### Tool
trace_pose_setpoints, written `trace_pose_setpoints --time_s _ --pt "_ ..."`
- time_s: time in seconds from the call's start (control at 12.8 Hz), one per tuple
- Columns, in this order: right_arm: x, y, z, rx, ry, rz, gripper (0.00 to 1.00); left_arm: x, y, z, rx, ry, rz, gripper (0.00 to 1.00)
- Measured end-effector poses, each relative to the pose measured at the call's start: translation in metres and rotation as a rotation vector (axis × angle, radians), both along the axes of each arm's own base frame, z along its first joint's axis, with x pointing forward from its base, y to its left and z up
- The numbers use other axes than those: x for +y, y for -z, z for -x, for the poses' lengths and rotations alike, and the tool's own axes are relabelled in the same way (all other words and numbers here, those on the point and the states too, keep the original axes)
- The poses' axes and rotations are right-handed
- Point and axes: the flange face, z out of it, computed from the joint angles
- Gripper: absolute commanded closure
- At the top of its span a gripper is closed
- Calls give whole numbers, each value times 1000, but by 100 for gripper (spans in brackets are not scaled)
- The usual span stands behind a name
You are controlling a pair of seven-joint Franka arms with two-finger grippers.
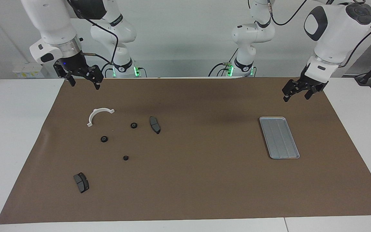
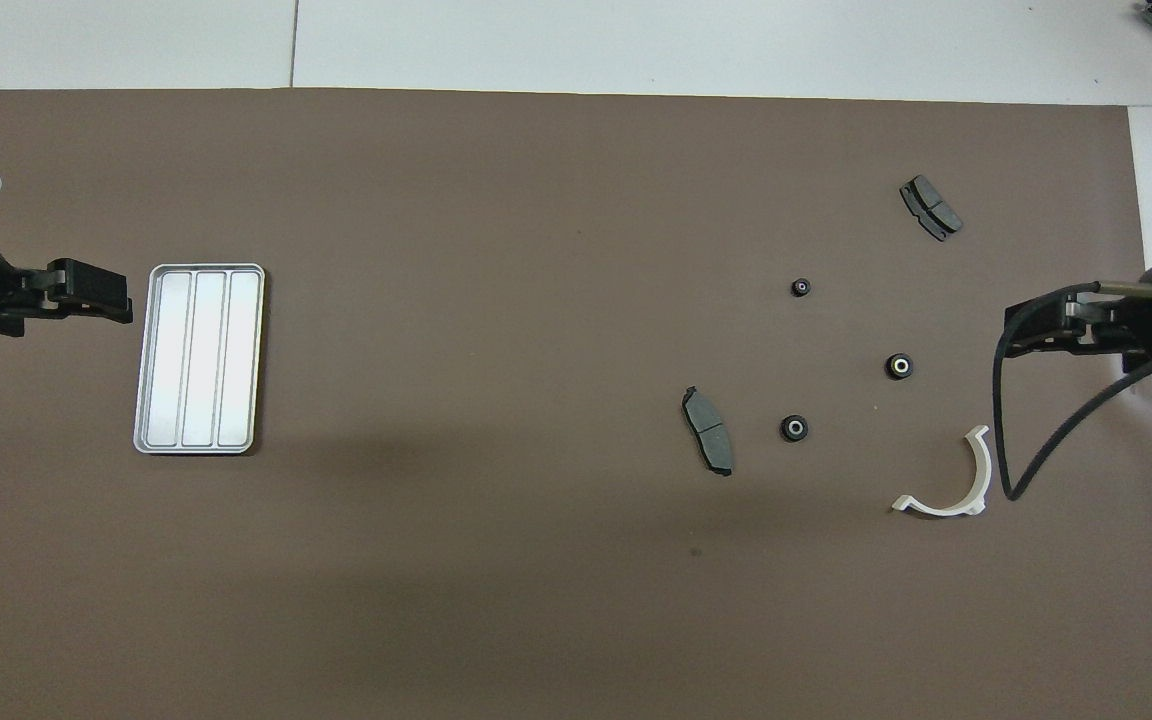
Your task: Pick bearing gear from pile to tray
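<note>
Black and round, three small gears (image 1: 133, 125) were scattered on the brown paper toward the right arm's end of the tabletop, among two grey pads (image 1: 155, 124) and a white half-ring (image 1: 99, 115). The ridged metal tray (image 1: 279, 137) lay bare, well apart. Both the right gripper (image 1: 81, 78) and left gripper (image 1: 300, 91) were held raised with fingers spread, nothing pinched. A straight descent, centred over one gear, would probably be best.

Table: we see a white top (image 1: 11, 135) under a brown mat (image 1: 192, 180).
Wall: plain white (image 1: 185, 38), at twelve o'clock.
Light: even, soft shadows.
</note>
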Motion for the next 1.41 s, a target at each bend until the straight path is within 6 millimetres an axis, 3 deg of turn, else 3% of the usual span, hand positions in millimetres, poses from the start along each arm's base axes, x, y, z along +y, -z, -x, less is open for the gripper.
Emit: trace_pose_setpoints --time_s 0.86,1.02,1.41 --pt "-2 5 -3 -23 -42 -2 0 0 0 0 0 0 0 0" --pt "-7 21 -6 -28 -63 -2 0 0 0 0 0 1 0 0" --pt "-24 84 -7 -37 -86 -3 0 -2 0 0 0 4 0 0"
